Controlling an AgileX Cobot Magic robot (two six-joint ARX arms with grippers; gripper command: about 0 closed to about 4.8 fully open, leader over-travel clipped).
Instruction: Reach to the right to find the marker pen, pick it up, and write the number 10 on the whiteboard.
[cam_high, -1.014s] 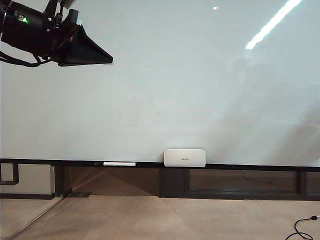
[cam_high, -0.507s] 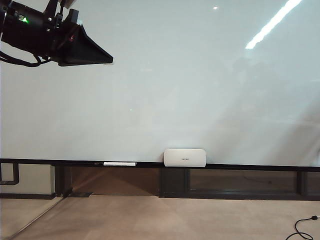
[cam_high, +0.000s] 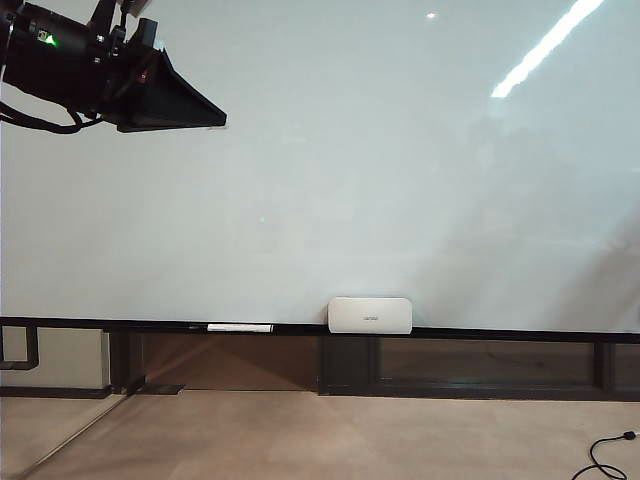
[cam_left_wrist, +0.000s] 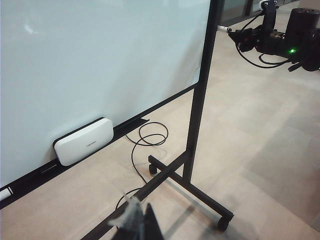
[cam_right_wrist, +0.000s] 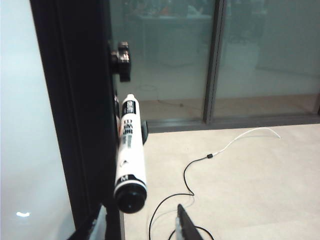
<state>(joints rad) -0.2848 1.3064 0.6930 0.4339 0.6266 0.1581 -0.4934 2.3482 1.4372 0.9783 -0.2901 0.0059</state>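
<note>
Two open right gripper (cam_right_wrist: 142, 220) fingers nearing marker pen (cam_right_wrist: 130, 150); risking knocking it off. Left gripper (cam_left_wrist: 135, 220) state unclear.

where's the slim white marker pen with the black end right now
In the right wrist view the slim white marker pen sits against the whiteboard's black side frame, just ahead of the open right gripper, not yet gripped.

You see only the tips of the right gripper (cam_right_wrist: 141, 222), cut off by the frame edge, with the marker pen (cam_right_wrist: 129, 152) just beyond them. The left gripper (cam_left_wrist: 136, 222) is blurred and cropped. The whiteboard (cam_high: 400, 180) runs past every edge, its far frame hidden.
</note>
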